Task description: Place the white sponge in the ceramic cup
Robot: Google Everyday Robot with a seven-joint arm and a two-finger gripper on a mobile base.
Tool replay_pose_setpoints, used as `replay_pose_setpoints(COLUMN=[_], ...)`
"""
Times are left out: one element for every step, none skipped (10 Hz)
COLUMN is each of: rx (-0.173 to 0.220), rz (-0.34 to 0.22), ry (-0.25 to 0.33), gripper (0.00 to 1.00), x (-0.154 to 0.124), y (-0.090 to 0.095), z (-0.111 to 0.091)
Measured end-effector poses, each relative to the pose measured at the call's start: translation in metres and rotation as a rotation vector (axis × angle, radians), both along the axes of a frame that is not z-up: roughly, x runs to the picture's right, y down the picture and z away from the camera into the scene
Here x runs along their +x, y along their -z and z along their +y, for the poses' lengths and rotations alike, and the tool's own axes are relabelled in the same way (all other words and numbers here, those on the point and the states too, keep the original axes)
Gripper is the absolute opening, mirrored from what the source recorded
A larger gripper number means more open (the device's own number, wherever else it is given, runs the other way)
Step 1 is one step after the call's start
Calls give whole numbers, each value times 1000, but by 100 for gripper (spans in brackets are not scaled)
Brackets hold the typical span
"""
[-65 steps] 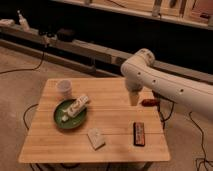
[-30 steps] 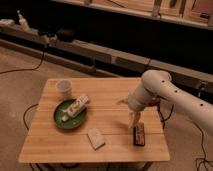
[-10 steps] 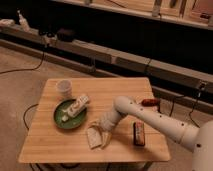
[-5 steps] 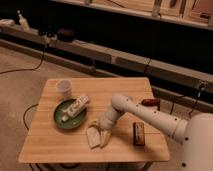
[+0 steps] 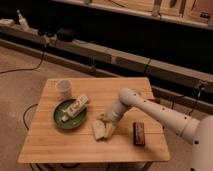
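Camera view puts the gripper (image 5: 105, 121) low over the front middle of the wooden table (image 5: 120, 87), right at the far edge of the white sponge (image 5: 101, 131), which is tilted up just beside the green dish (image 5: 59, 119) and apart from the dark bar (image 5: 138, 134); whether it is released or already grasping the sponge you cannot tell. Expect the sponge to be light, soft and squashy, not fragile; take it across its narrow width near the middle so it does not fold; the ceramic cup (image 5: 64, 87) stands upright beyond the dish, and its mouth looks snug, so you will probably need to enter end-first.
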State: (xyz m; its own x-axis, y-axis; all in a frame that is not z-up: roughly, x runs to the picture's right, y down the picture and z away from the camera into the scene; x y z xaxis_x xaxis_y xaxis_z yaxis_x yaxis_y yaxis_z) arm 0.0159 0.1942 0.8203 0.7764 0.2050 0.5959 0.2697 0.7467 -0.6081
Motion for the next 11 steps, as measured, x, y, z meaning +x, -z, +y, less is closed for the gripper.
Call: replay_pose_setpoints(rx=[34,73,98,114,133,158,187,222,240,249,250], rz=[34,88,140,180,223,248,248,203,146,79,30], ry=[-14,-41,-71,-94,-112,-126,-139,-168,-196,-223,-233], gripper=[1,0,0,0,0,0,0,0,0,0,0], x=[19,47,74,96,119,132,137,131,120,103,88], y=[8,21,35,46,60,70,77,84,86,85,82], z=[-13,-30,-44,-55,-70,-88,-109,-139,-160,-180,-194])
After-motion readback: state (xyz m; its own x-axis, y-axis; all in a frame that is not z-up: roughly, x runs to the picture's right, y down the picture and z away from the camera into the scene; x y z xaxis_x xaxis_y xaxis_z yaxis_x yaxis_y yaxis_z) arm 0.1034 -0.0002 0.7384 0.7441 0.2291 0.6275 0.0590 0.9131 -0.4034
